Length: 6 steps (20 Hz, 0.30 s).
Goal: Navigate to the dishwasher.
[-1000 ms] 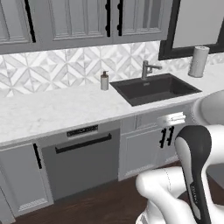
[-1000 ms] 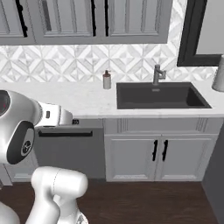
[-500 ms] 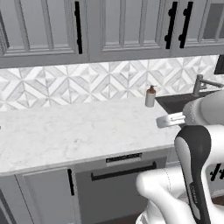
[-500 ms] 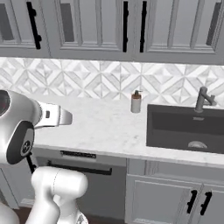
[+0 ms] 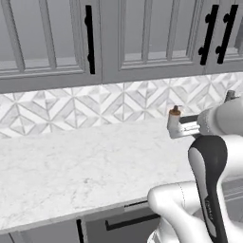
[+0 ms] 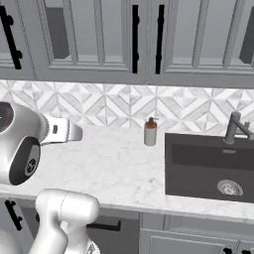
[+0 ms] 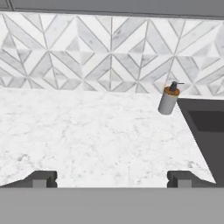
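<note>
Directly below the desk's front edge, the dishwasher (image 5: 118, 225) shows as a dark grey front with a horizontal black bar handle near its top; most of it is cut off by the bottom of the left base view and partly hidden by the arm. In the right base view the same dark front (image 6: 114, 235) sits under the front edge, left of the lighter cabinet below the sink.

The desk (image 5: 71, 171) is white marble. A small soap dispenser (image 6: 150, 132) stands upright near the back edge, just beside the left rim of the black sink (image 6: 208, 166); in the hand view it (image 7: 168, 99) is close to the sink's far left corner. A grey faucet (image 6: 233, 128) rises behind the sink at the back edge.

The jaws (image 7: 112, 179) stand wide apart and hold nothing; the two dark fingertips (image 7: 40, 178) hang over the bare marble, aimed toward the backsplash.

The patterned tile backsplash (image 6: 99, 106) runs along the wall, with grey upper cabinets (image 5: 123, 38) carrying vertical black handles above it.
</note>
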Available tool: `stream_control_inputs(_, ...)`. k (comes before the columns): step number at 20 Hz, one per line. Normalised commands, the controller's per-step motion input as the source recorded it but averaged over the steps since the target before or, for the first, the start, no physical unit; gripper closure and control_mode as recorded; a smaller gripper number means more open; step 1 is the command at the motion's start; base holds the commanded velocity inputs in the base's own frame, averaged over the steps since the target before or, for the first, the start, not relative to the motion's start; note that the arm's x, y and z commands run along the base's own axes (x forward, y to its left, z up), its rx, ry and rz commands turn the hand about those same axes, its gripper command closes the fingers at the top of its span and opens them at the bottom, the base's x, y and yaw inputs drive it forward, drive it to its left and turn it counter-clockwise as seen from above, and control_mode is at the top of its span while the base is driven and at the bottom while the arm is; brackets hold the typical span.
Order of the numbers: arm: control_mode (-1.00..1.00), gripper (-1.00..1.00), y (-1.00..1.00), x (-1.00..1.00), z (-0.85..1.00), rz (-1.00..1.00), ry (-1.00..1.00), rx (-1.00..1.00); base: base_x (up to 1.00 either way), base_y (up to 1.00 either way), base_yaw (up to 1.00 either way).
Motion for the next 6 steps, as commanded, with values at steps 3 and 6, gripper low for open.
stream_control_inputs(3,1.00,-1.00,0.00,0.00,0.00,0.00,0.00,0.00,1.00,0.52,-0.47)
stream_control_inputs(6,1.00,-1.00,0.00,0.00,0.00,0.00,0.00,0.00,1.00,0.54,-0.49)
